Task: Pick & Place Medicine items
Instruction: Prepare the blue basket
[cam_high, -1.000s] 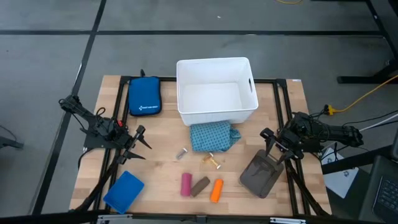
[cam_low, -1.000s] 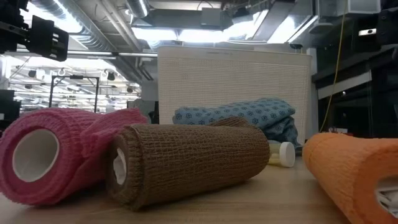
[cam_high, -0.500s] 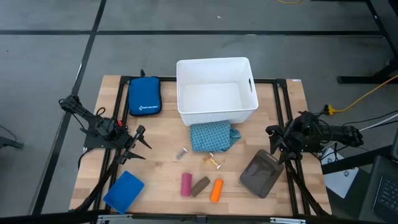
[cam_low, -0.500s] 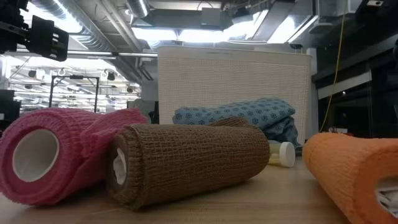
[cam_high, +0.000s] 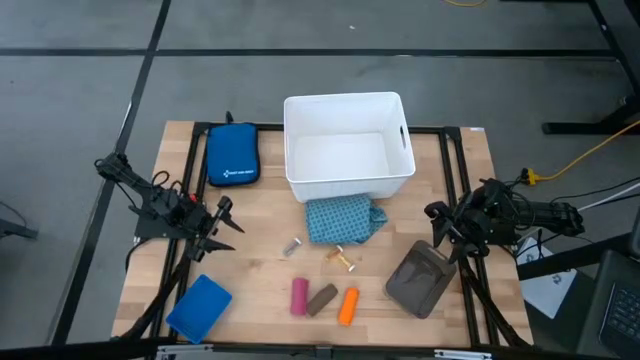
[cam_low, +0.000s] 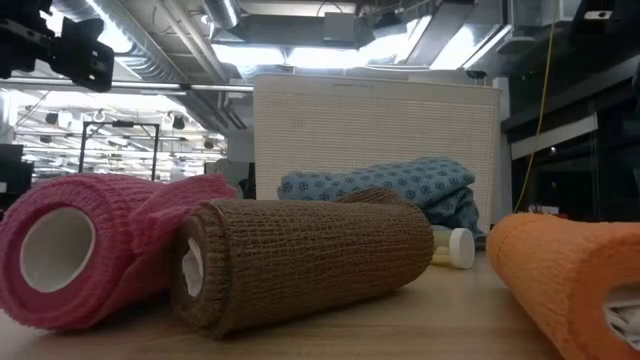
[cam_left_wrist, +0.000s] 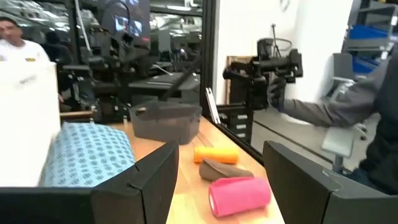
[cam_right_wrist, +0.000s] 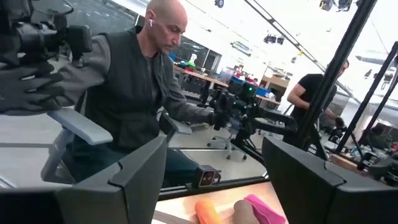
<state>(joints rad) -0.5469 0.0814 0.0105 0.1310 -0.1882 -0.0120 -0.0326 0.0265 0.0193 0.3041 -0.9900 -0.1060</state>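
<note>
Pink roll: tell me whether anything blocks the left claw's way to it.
Nothing visible does. The left claw hovers open at the table's left side, and only bare wood lies between it and the pink roll, which lies beside the brown roll.

Open left gripper (cam_left_wrist: 217, 186) faces pink roll (cam_left_wrist: 239, 195), teal pack (cam_left_wrist: 90, 155).

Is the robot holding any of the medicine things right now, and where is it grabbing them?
No, nothing is held. The left gripper and right gripper are both open, with nothing between their fingers. The pink roll, brown roll and orange roll lie untouched on the table.
</note>
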